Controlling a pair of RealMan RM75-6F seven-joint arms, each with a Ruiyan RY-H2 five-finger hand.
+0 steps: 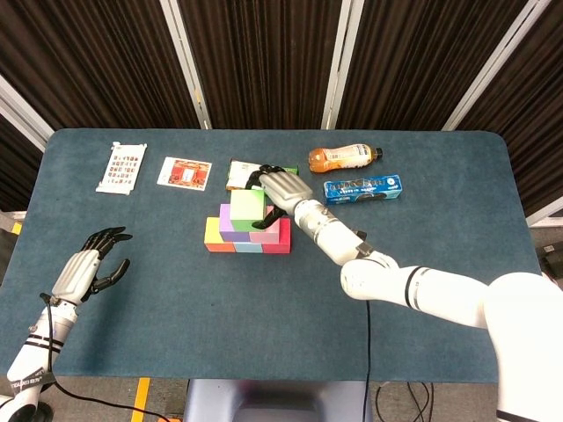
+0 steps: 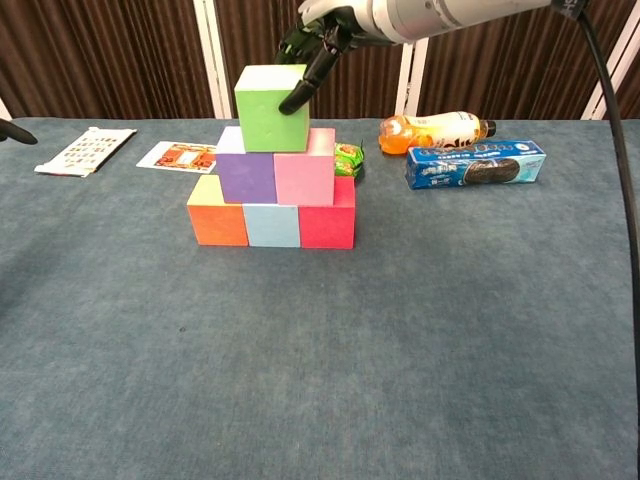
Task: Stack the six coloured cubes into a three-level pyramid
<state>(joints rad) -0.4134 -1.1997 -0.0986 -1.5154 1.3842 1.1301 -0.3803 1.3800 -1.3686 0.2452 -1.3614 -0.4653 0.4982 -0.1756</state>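
Note:
The green cube [image 2: 268,112] sits on top of the purple cube [image 2: 246,177] and the pink cube [image 2: 304,180]. Under them stand the orange cube [image 2: 216,222], light blue cube [image 2: 272,224] and red cube [image 2: 327,225] in a row. My right hand [image 2: 318,40] reaches to the stack from the right and holds the green cube [image 1: 247,205], with dark fingers [image 2: 300,90] on its right side. In the head view the right thumb covers the cube's near right corner. Far from the stack, my left hand [image 1: 88,264] hovers at the table's near left, empty, fingers apart.
An orange drink bottle [image 1: 343,157] and a blue biscuit packet [image 1: 362,188] lie right of the stack at the back. A small green packet [image 2: 348,158] sits just behind the pyramid. A red card [image 1: 185,172] and a white sheet [image 1: 121,167] lie at the back left.

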